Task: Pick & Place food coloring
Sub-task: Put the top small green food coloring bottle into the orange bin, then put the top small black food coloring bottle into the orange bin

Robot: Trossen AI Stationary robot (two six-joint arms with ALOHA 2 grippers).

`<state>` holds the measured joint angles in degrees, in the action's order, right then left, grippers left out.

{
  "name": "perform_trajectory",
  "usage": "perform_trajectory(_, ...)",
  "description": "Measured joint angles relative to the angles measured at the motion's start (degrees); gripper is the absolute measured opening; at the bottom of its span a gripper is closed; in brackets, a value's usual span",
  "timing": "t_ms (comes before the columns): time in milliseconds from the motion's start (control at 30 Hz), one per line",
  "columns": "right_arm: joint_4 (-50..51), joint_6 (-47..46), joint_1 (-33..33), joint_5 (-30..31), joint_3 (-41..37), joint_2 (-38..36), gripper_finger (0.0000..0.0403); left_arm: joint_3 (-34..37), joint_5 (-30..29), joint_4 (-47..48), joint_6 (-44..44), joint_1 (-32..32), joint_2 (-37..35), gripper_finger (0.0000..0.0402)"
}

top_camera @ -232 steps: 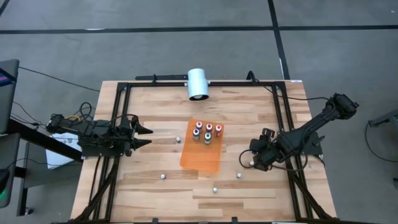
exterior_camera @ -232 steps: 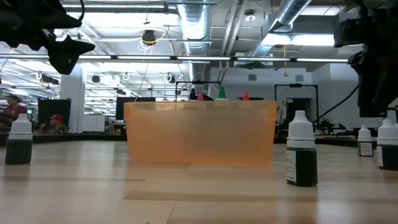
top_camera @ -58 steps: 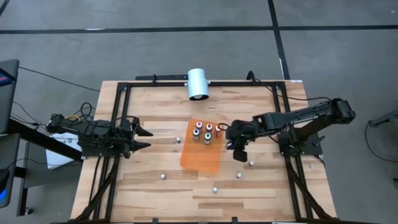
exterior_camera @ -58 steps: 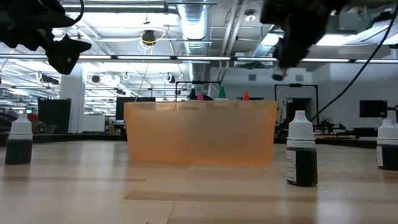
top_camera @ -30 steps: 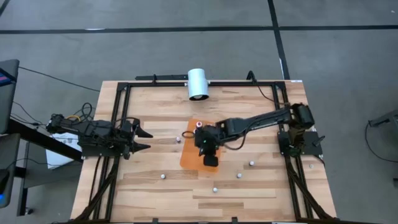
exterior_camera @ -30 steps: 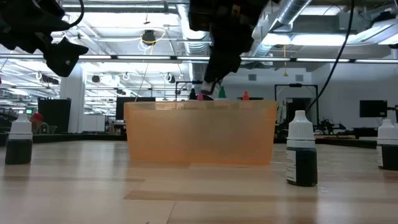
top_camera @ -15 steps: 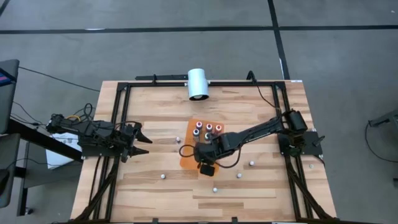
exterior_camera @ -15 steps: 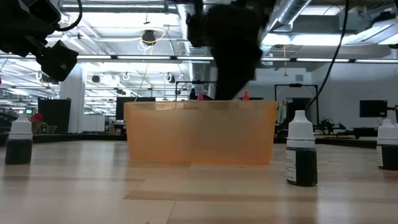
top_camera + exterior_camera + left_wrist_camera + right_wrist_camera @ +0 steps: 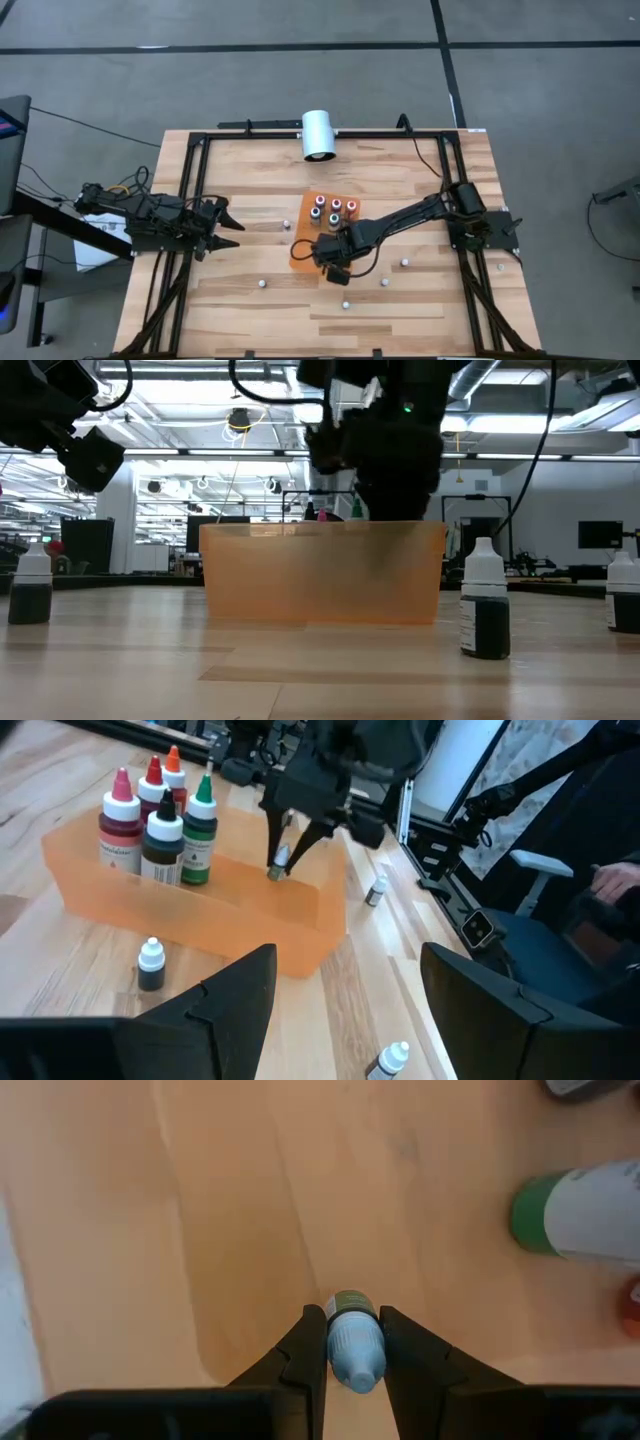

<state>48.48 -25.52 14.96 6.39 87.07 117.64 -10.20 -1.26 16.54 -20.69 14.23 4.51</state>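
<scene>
Right gripper [image 9: 354, 1342] clamped on one small bottle [image 9: 355, 1348] of food coloring, white cap pinched between the two fingers, bottle hanging cap-up with its long axis running straight down toward the floor of the orange tray [image 9: 303, 255]. Poised over the tray's empty near half; in the left wrist view the held bottle [image 9: 279, 864] hangs just above the tray [image 9: 240, 905] floor, not visibly touching it. Straight down, then, for the coming move, judged a short lowering and a release.

Grouped at the tray's far end, apart from the held bottle: five upright bottles [image 9: 155, 815] with pink, red, orange, green and dark tops.

Scattered on the worktop [image 9: 250, 160] outside the tray: several white-capped bottles [image 9: 404, 263], some nearer the right arm's side, others toward the left.

Left gripper [image 9: 222, 228] waiting at the worktop's left edge, fingers apart, empty, well clear of the tray. Right arm clearly the nearer one.
</scene>
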Motion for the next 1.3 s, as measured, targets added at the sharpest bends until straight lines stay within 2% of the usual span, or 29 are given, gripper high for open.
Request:
perform_trajectory(200,-0.5,0.0,-0.7,-0.3,-0.1,-0.2,0.0075,0.0,0.0,0.8,0.0,0.0,0.0,0.0240)
perform_trajectory(633,-0.8,0.6,-1.9,-1.5,-0.1,-0.2,0.0117,0.0,0.0,0.9,0.0,0.0,0.0,0.0240)
perform_trajectory(1033,-0.8,0.5,-1.9,-1.8,-0.1,-0.2,0.0123,0.0,0.0,1.2,0.0,0.0,0.0,0.0240)
perform_trajectory(1300,-0.6,0.0,-1.9,-1.7,0.0,-4.6,0.0117,0.0,0.0,1.2,0.0,0.0,0.0,0.0240)
